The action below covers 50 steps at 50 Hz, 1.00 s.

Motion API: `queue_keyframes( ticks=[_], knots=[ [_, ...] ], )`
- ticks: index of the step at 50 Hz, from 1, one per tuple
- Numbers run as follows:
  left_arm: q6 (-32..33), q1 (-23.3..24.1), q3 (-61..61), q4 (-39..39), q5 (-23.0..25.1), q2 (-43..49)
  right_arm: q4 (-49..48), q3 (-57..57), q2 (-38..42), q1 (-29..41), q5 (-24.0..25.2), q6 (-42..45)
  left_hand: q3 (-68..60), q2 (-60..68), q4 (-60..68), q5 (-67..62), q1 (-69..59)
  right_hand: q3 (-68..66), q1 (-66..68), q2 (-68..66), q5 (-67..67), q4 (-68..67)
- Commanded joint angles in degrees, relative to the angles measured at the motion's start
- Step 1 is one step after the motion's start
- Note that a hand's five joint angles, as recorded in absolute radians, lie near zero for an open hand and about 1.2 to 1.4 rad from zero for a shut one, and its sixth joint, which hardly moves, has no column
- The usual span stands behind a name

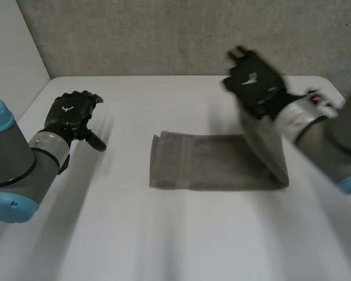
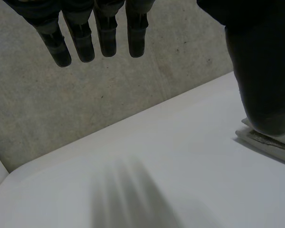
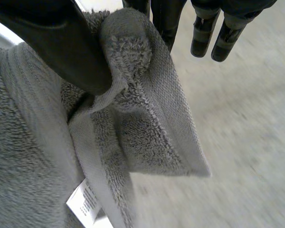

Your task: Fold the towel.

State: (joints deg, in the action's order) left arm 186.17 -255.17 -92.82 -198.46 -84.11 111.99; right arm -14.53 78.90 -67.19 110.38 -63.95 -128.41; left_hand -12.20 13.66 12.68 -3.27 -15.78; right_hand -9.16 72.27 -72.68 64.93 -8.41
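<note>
Because the towel (image 1: 205, 163) looks soft, light and floppy, your right hand (image 1: 256, 82) pinches its three-o'clock end; your left hand (image 1: 70, 116), at nine o'clock, hangs open.

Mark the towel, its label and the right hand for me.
towel (image 1: 210, 164): head view, on the flat middle part.
label (image 3: 82, 202): right wrist view, middle of the white tag.
right hand (image 1: 254, 82): head view, back of the palm.
</note>
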Motion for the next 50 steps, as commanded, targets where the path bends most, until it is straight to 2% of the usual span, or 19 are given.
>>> queue_keyframes(
  ticks=[1,10,21,34,35,36,37,38,45,47,50],
  knots=[
    [-0.02,0.02,-0.17,0.00,-0.01,0.07,0.20,-5.69,9.01,10.91,-5.75,0.09,2.20,-3.45,-2.68,3.05,5.57,-0.84,7.73,-7.32,5.07,-1.59],
    [-0.02,-0.06,-0.35,0.00,0.00,0.07,0.03,-9.29,16.47,17.40,-8.21,0.09,2.20,-3.45,-2.68,3.05,5.57,-0.84,7.73,-7.32,5.07,-1.59],
    [-0.02,0.02,-0.35,-0.09,-0.01,0.07,0.03,-11.14,19.73,19.78,-8.91,0.09,2.20,-3.45,-2.68,3.05,5.57,-0.84,7.73,-7.32,5.07,-1.59],
    [-0.02,0.11,-0.43,-0.09,0.08,0.16,0.20,-11.49,21.49,20.57,-4.61,-0.09,2.20,-3.45,-2.68,3.05,5.57,-0.84,4.76,-4.36,2.11,-1.59],
    [-0.02,0.20,-0.43,0.00,0.00,0.16,0.46,-11.93,21.75,20.49,-4.61,-0.09,2.20,-3.45,-2.68,3.05,5.57,-0.84,-10.06,10.47,-12.72,-1.59],
    [-0.02,0.20,-0.43,0.00,-0.01,0.16,0.55,-12.02,21.84,20.57,-4.61,-0.09,2.20,-3.45,-2.68,3.05,5.57,-0.84,-39.19,39.59,-41.84,-1.59],
    [-0.02,0.20,-0.43,0.00,-0.01,0.16,0.55,-12.02,21.84,20.57,-4.61,-0.09,2.20,-3.45,-2.68,3.05,5.57,-0.84,-39.48,39.88,-42.13,-1.59],
    [0.07,0.29,-0.43,-0.09,-0.01,0.16,0.55,-12.02,21.75,20.57,-4.69,-0.17,2.20,-3.45,-2.68,3.05,5.57,-0.84,-71.95,72.35,-64.93,-1.59],
    [-0.02,0.46,-0.08,-0.09,-0.01,0.16,0.55,-11.93,19.02,20.22,-5.05,-4.74,2.20,-3.45,-2.68,3.05,5.57,-0.84,-72.27,72.68,-64.93,-1.59],
    [-0.02,0.46,0.09,-0.09,-0.09,0.25,0.55,-11.32,15.88,19.96,-5.05,-11.04,2.20,-3.45,-2.68,3.05,5.57,-0.84,-72.27,72.68,-64.93,-1.59],
    [-0.02,0.64,0.36,-0.09,-0.01,0.16,0.55,-11.05,14.19,19.87,-5.22,-14.67,2.20,-3.45,-2.68,3.05,5.57,-0.84,-72.27,72.68,-64.93,-1.59]
  ],
)
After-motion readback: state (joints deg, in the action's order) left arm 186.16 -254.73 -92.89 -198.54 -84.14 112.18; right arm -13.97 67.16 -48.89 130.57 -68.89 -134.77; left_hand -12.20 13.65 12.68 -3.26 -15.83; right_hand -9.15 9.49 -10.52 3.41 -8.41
